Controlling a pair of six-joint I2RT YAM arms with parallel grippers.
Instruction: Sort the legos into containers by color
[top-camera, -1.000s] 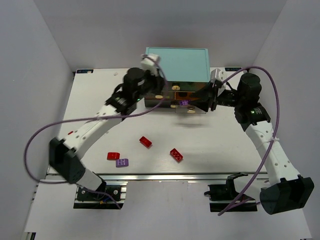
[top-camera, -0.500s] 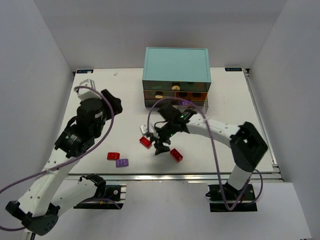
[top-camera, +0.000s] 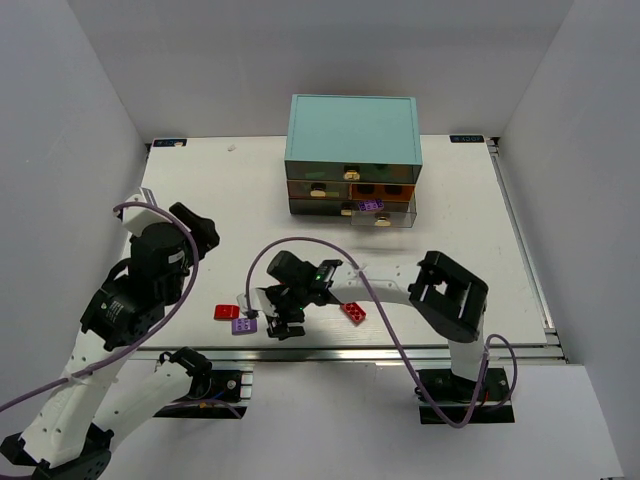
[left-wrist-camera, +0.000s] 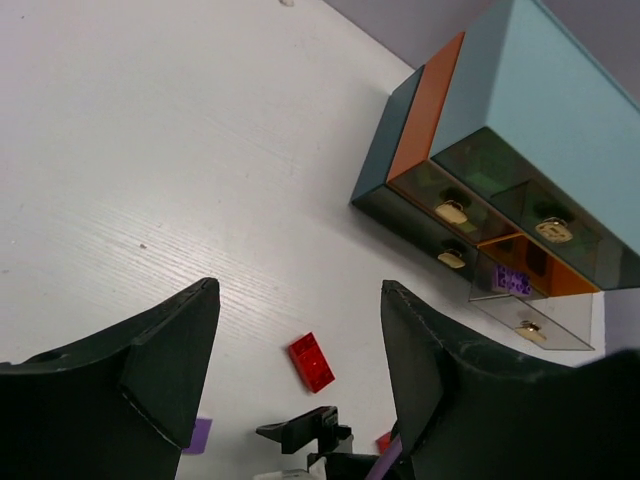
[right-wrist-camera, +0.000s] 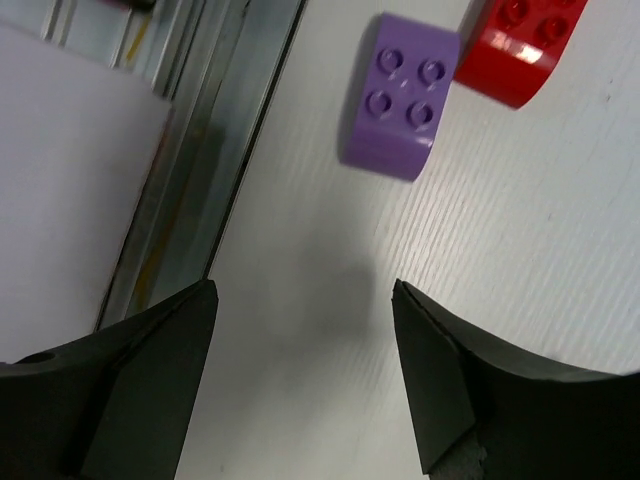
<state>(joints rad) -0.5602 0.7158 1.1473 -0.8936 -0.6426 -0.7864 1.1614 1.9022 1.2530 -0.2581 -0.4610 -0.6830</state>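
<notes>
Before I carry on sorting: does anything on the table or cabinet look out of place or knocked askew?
Nothing stands out. One lower drawer of the cabinet stands pulled out with a purple lego inside, as sorting needs. The loose purple lego and red lego lie flat, studs up.

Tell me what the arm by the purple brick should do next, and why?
Probably ease the right gripper forward until its open jaws straddle the purple brick, then close. In the wrist view the brick lies ahead of the fingertips, not yet between them, and a red brick sits close by its far corner, so a slow approach seems wise.
</notes>
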